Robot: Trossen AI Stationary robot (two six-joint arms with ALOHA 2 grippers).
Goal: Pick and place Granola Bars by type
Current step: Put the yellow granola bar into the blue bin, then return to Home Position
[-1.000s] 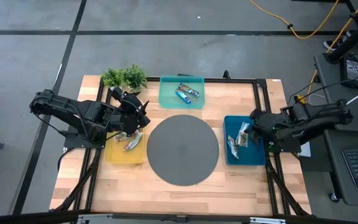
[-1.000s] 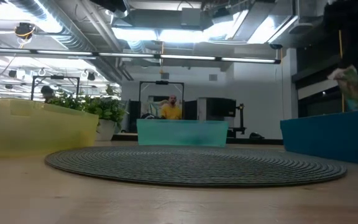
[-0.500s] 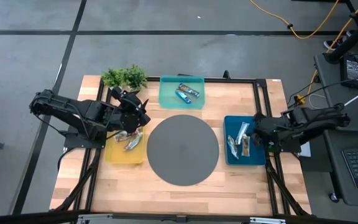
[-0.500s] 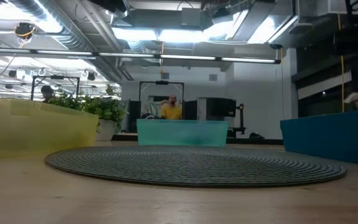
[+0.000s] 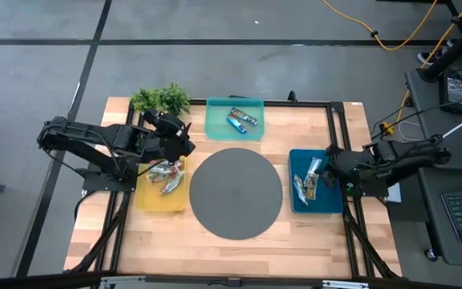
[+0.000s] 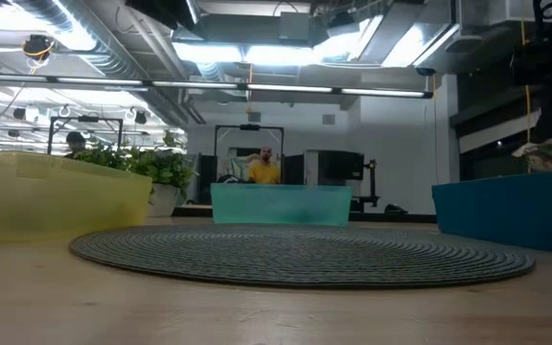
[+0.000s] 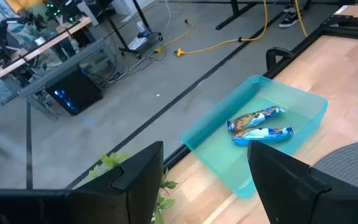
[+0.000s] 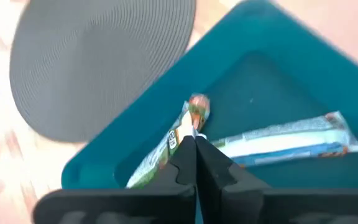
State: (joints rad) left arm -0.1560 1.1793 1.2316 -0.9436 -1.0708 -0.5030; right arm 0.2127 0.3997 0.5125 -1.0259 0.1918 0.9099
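Observation:
My right gripper [image 8: 196, 144] [image 5: 330, 166] is over the dark-blue tray [image 5: 332, 205], shut on a silvery-white and green granola bar [image 5: 312, 168]. The bar's top end [image 6: 537, 153] shows above the tray's rim. Two more bars [image 5: 305, 189] lie flat in that tray; one is silvery-white [image 8: 284, 143]. My left gripper [image 7: 205, 152] [image 5: 177, 146] hangs open and empty over the far edge of the yellow tray [image 5: 147, 201], where red-multicoloured bars [image 5: 165, 175] lie. Two blue bars [image 7: 260, 122] lie in the teal tray [image 5: 215, 128]. My right gripper pinches the silvery-white and green bar between its two shut fingertips, near one end [image 8: 194, 118] of the wrapper, which sticks out past the tips. The fingers come from the table's right side, slanting down. The bar tilts, its lower part [image 8: 151, 165] down in the dark-blue tray.
A round grey mat [image 5: 237, 193] fills the middle of the table between the three trays. A small green plant [image 5: 160, 99] stands at the far left corner, just behind my left arm. Bare wood lies along the near edge.
My right gripper has come down with the bar and drawn slightly toward the table's right edge, so the bar has sunk lower into the dark-blue tray. My left gripper has moved toward the far edge, uncovering the bars in the yellow tray.

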